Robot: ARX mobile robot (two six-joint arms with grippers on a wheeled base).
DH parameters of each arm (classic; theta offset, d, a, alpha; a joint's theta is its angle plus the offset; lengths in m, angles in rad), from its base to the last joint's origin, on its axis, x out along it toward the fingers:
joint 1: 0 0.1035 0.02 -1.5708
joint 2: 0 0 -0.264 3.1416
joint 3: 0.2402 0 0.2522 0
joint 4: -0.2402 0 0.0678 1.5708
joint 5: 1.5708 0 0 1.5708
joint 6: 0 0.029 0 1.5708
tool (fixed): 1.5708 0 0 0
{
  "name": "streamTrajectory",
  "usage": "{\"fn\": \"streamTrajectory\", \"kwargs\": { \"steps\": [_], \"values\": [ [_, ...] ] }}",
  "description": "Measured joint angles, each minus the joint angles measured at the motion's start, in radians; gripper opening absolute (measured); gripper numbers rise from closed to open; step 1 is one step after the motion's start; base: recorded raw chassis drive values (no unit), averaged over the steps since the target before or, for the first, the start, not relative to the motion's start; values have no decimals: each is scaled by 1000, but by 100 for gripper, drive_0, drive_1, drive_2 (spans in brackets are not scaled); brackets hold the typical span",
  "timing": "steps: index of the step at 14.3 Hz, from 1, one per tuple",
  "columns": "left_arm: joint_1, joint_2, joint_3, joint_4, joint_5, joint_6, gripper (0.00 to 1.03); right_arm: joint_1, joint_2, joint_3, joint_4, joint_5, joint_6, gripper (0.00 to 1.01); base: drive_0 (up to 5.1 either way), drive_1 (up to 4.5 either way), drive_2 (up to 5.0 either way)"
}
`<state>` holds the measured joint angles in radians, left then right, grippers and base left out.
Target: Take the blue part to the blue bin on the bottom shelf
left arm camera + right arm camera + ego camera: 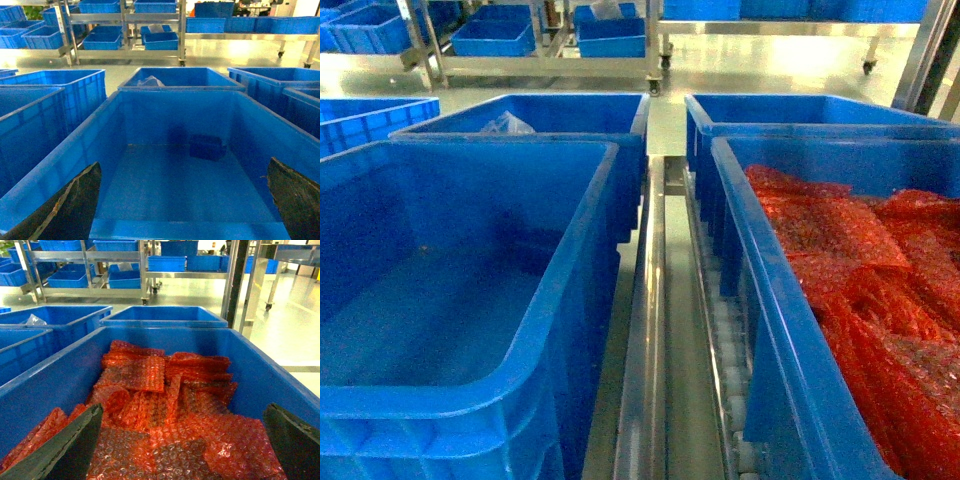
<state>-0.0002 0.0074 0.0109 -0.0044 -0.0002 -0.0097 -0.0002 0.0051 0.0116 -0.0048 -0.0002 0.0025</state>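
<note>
In front of the left tool, a large blue bin was seen on the bottom shelf, and a small dark blue part lay on the bin's floor near the far wall. The left tool's two dark fingers were spread wide at the lower corners of the left wrist view, and nothing was held between them. On the right, a second blue bin was filled with red bubble-wrap bags. The right tool was likewise spread wide above those bags, with nothing gripped. Between the two bins, a steel divider rail and white roller tracks were visible in the head view.
</note>
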Motion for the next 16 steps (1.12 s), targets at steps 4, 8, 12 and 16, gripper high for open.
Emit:
{"fn": "streamTrajectory", "kwargs": {
  "steps": [4,8,12,16],
  "values": [
    [0,0,0,0,0,0,98,0,0,0,0,0,0,98,0,0,0],
    [0,0,0,0,0,0,98,0,0,0,0,0,0,98,0,0,0],
    [0,0,0,0,0,0,98,0,0,0,0,0,0,98,0,0,0],
    [0,0,0,0,0,0,98,0,0,0,0,0,0,98,0,0,0]
  ]
}}
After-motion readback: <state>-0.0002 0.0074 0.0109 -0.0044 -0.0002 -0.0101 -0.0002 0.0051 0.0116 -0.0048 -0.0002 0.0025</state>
